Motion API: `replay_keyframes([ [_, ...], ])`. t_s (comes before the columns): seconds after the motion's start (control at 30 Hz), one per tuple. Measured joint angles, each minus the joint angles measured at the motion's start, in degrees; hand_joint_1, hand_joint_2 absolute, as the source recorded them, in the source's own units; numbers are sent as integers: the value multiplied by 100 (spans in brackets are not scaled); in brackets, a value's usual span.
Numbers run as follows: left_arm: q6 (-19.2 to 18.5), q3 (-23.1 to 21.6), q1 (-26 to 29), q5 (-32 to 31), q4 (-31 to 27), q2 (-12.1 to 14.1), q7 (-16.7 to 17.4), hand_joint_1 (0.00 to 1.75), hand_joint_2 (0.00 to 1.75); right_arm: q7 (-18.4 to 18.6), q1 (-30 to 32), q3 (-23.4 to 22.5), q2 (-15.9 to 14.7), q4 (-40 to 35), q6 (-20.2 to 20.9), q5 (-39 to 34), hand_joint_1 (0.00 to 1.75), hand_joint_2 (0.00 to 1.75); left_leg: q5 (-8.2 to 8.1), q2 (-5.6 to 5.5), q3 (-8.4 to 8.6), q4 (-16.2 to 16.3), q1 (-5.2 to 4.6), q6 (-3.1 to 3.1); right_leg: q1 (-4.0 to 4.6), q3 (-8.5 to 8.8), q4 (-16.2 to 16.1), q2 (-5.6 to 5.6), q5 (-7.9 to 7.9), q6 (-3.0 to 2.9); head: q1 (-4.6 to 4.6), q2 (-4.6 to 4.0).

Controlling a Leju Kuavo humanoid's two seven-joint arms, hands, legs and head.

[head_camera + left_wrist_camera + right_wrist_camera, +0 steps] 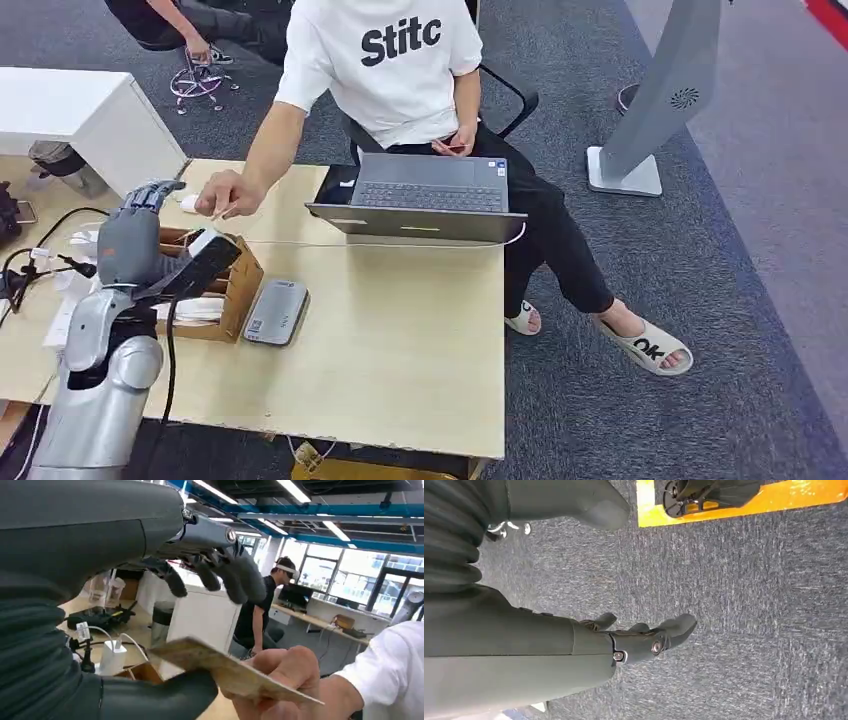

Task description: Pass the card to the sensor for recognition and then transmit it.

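A person's hand (228, 195) holds a pale card (227, 672) out between the thumb and fingers of my left hand (135, 232). In the left wrist view the card lies just above my thumb (160, 699), while my dark fingers (215, 572) are spread well above it. The person's fingers (280, 672) still pinch the card. A flat grey sensor (276, 312) lies on the wooden table (400, 340), to the right of my left arm. My right hand (644, 640) hangs over grey carpet, its fingers loosely extended and holding nothing.
A cardboard box (232, 292) stands between my left arm and the sensor. An open laptop (425, 195) sits at the far edge in front of the seated person (400, 60). Cables and chargers (50, 262) lie at the left. A grey kiosk stand (650, 110) is on the floor.
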Motion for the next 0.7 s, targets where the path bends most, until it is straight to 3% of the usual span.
replay_keyframes([
  [0.7,-105,-44,275,85,-94,162,0,175,175,-31,1,2,-9,22,7,-4,0,175,0,1,-1,0,0,0,0,-1,1,0,0,0,0,2],
])
